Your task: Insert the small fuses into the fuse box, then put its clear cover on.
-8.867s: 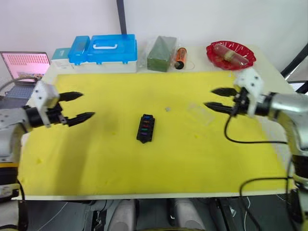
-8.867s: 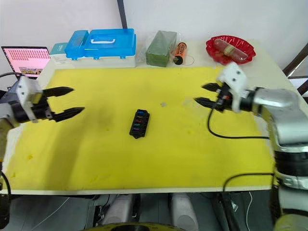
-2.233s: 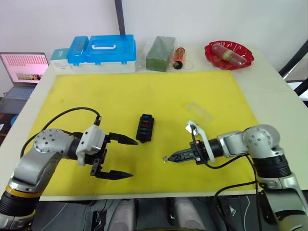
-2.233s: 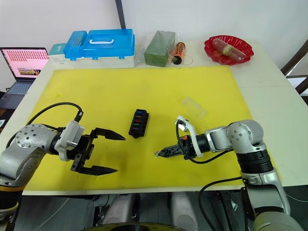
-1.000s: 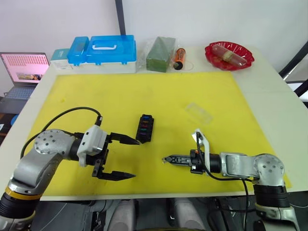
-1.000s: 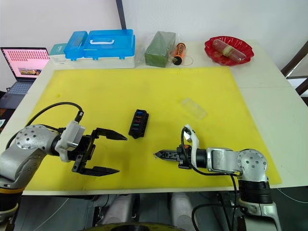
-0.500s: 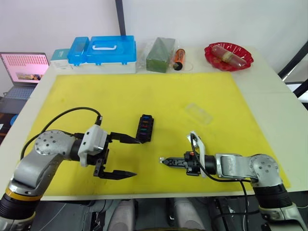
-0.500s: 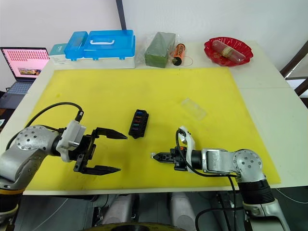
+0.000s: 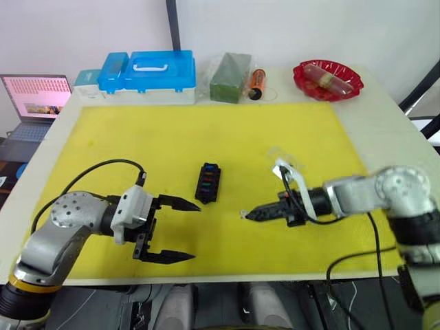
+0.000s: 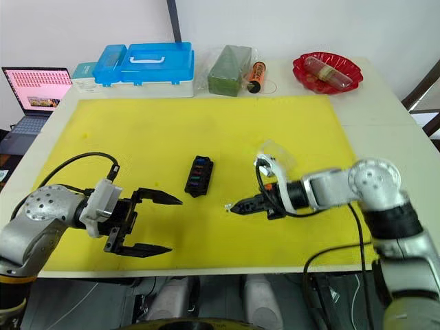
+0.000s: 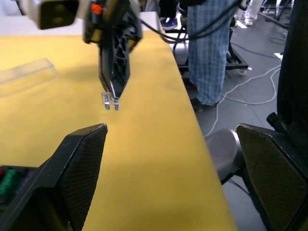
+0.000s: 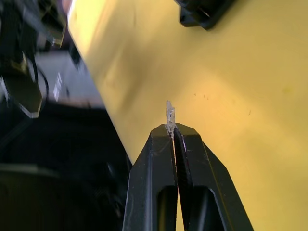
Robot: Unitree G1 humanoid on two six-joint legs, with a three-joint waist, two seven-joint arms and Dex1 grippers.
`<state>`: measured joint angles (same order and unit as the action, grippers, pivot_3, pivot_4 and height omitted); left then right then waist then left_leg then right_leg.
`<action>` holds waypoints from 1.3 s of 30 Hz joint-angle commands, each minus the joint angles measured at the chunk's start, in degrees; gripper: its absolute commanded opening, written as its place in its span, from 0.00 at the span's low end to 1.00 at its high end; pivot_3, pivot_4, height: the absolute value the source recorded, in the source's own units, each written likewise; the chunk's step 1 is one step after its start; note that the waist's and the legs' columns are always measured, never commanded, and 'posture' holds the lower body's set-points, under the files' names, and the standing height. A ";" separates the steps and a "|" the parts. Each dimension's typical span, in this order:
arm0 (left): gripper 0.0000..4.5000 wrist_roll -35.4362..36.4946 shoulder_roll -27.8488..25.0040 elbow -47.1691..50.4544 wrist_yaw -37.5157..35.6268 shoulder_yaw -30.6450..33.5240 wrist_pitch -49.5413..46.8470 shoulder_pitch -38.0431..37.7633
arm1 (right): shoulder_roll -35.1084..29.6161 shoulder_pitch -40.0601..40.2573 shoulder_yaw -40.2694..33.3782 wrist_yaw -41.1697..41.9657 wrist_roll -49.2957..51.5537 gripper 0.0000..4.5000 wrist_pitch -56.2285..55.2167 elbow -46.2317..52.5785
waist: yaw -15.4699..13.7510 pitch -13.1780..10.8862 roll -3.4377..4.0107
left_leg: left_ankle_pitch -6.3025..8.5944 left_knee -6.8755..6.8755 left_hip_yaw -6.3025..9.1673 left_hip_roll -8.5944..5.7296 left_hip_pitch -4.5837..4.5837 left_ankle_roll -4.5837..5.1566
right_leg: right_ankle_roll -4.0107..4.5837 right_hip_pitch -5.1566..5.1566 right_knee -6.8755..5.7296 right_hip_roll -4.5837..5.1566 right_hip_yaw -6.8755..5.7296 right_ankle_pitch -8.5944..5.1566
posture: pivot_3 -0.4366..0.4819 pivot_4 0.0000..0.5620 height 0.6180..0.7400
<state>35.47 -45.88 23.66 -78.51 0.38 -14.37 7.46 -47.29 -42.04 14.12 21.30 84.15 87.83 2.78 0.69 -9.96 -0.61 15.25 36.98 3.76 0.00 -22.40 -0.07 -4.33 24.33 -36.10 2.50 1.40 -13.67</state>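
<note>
The right gripper (image 9: 247,215), its two black fingers pressed together, pinches a tiny pale translucent fuse (image 12: 170,114) at its very tip, held just above the yellow foam mat (image 9: 275,130) and to the right of the small black rectangular fuse box (image 9: 207,183). That box lies near the middle of the mat with a row of coloured fuses, blue, green, purple and red, already seated in its slots. The small clear plastic cover (image 9: 283,158) rests flat on the mat behind the right wrist, well apart from the box. The left gripper (image 9: 184,231) sits low over the front left of the mat with its fingers spread wide, one fingertip (image 9: 194,204) pointing toward the near end of the fuse box without touching it.
</note>
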 commanded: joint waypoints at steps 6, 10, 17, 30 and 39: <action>1.00 -1.14 -0.20 -0.97 0.21 0.16 1.60 0.94 | -0.04 -12.79 20.28 33.64 -29.77 0.00 -10.32 -12.31 | 0.34 -0.06 0.05 | 0.01 0.10 -0.18 -0.07 -0.07 0.01 | -0.02 0.10 0.01 0.14 0.09 0.02 | 0.48 0.27 1.00; 1.00 -0.98 -0.17 0.43 1.43 0.40 1.29 -0.47 | 1.66 -14.69 22.21 41.95 -36.02 0.00 -12.43 -16.42 | 0.29 -0.06 0.06 | 0.01 0.05 -0.15 -0.05 -0.05 0.01 | -0.09 0.10 0.00 0.12 0.07 0.05 | 0.48 0.27 1.00; 1.00 -0.68 -0.27 1.88 2.91 0.28 0.80 -1.61 | 3.02 -12.86 17.43 44.72 -40.42 0.18 -10.24 -18.52 | 0.11 -0.07 0.07 | 0.01 0.06 -0.14 -0.06 -0.07 0.01 | -0.06 0.14 -0.03 0.15 0.08 0.05 | 0.48 0.27 1.00; 1.00 -0.09 -0.07 2.37 3.58 -0.03 0.50 -1.73 | 7.78 6.10 -16.04 23.22 -25.81 0.18 4.67 -7.70 | 0.08 -0.05 0.04 | 0.01 0.04 -0.12 -0.07 -0.06 0.01 | -0.21 0.10 -0.04 0.13 0.07 0.13 | 0.48 0.27 1.00; 1.00 -0.34 0.25 1.41 2.61 -0.47 0.86 -0.79 | 18.79 15.29 -28.86 -3.80 -9.70 0.18 4.67 -7.02 | 0.15 -0.05 0.04 | 0.01 0.06 -0.14 -0.07 0.00 0.01 | -0.20 0.04 -0.10 0.09 0.11 0.13 | 0.48 0.27 1.00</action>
<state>34.44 -45.80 24.72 -75.53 -0.39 -14.21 5.91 -29.03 -27.35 -12.80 20.71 70.92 92.14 -5.75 0.84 -10.00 -0.57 15.25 37.05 3.63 -0.06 -22.40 -0.06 -4.53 24.36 -36.19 2.59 1.50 -13.53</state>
